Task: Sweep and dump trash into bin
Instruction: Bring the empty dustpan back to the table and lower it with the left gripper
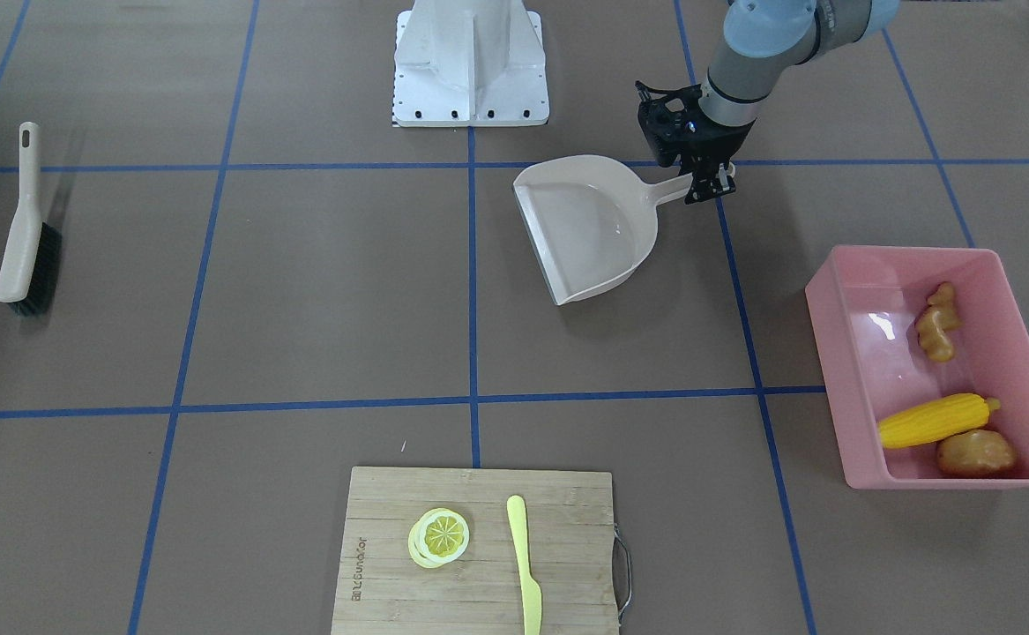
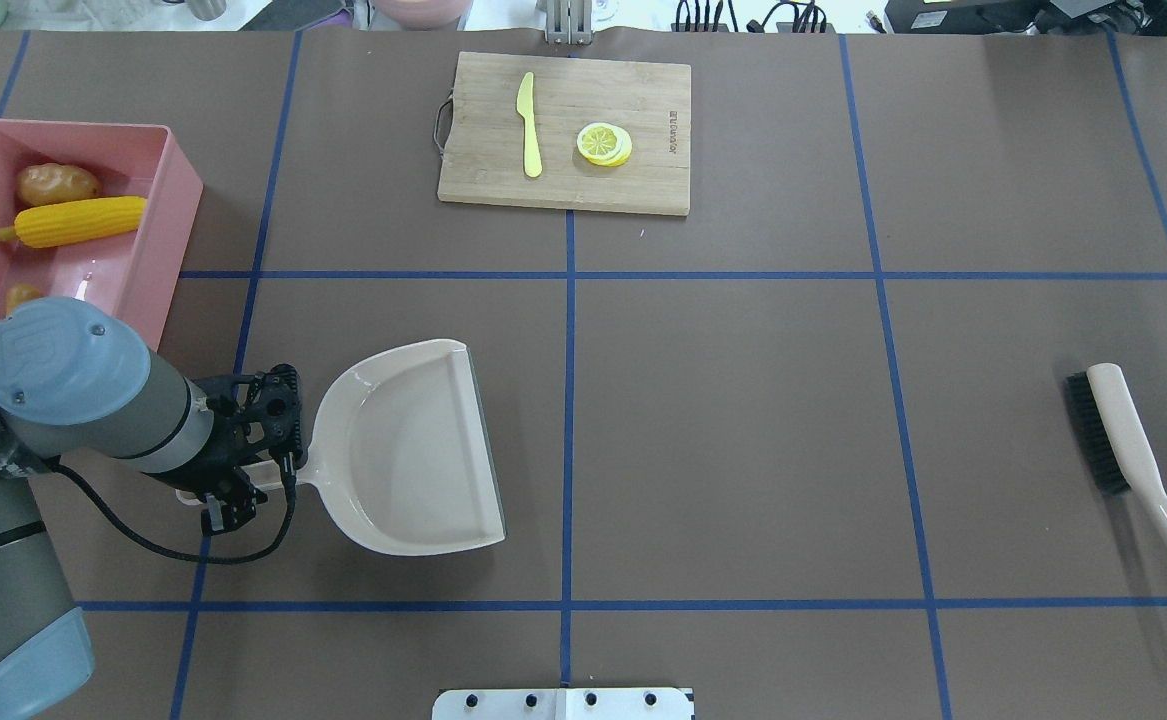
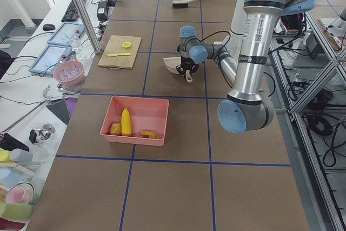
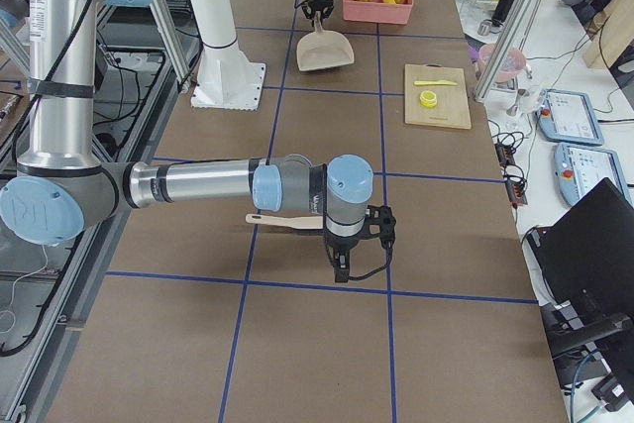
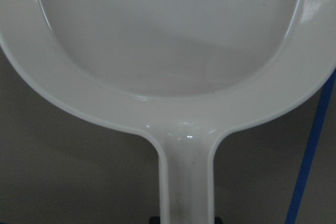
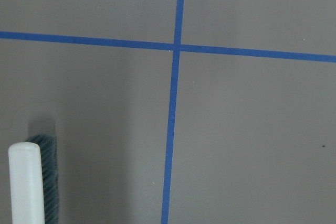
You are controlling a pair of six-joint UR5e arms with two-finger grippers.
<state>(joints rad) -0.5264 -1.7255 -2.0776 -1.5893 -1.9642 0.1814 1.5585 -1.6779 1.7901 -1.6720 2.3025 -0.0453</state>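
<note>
The pink bin (image 1: 818, 304) stands at the table's left end and holds the yellow corn cob (image 1: 937, 421), the brown potato (image 1: 975, 452) and the tan ginger root (image 1: 937, 324). The bin (image 2: 175, 195) also shows in the overhead view. The beige dustpan (image 1: 589, 229) is held with its handle up off the table, empty. My left gripper (image 1: 712, 183) is shut on the far end of its handle (image 5: 186, 182). It also shows in the overhead view (image 2: 255, 482). My right gripper (image 4: 359, 245) shows only in the right side view, above the table beside the brush (image 4: 282, 220); it is open.
The beige brush (image 2: 1128, 450) lies on the table at the right end. A wooden cutting board (image 2: 483, 130) at the far edge carries a lemon slice (image 2: 604, 143) and a yellow knife (image 2: 530, 125). The robot's white base (image 1: 470, 62) stands at the near edge.
</note>
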